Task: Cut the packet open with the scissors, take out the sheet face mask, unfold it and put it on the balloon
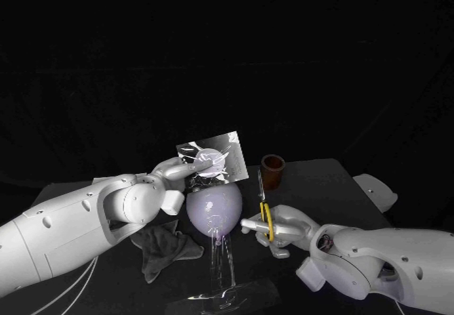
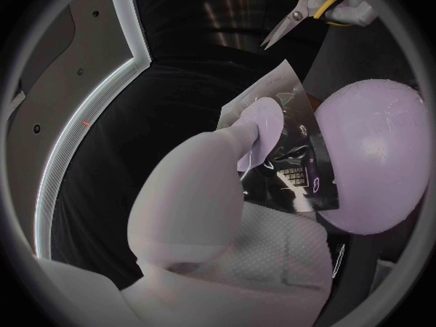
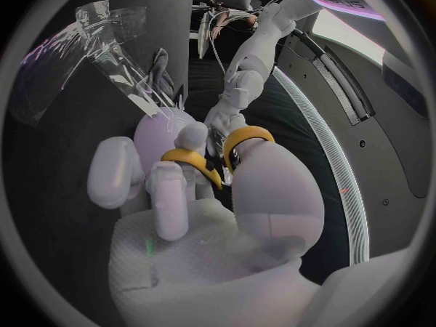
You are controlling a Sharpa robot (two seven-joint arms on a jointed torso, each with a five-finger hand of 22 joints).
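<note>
the left hand (image 1: 182,172) holds the packet (image 1: 216,149) up in the air. its fingers (image 2: 259,123) pinch the packet near one lower edge, and a round fingertip presses flat on the front. the packet is shiny and see-through in parts, with dark print on it. it is tilted, so one corner points up. it is not cut open yet.

the packet hangs just over the top of the balloon (image 1: 213,209). i cannot tell if the two touch. the balloon is pale purple and shaped like an egg. it sits on a clear stand (image 1: 223,262) near the front middle of the black worktop (image 1: 321,177).

the right hand (image 1: 284,230) grips the scissors (image 1: 266,211). its fingers go through the yellow loops, and the hand is curled tight around them. the hand is well above the worktop, just beside the balloon on the robot's right side. the blades point up and away from the robot. in the left wrist view the blades are parted a little at the tips and aim toward the packet. the scissors are near the packet but not touching it.

a brown cup (image 1: 272,172) stands upright on the worktop behind the scissors, close to the blade tips. a grey cloth (image 1: 159,248) lies crumpled on the worktop under the left arm, beside the stand.
</note>
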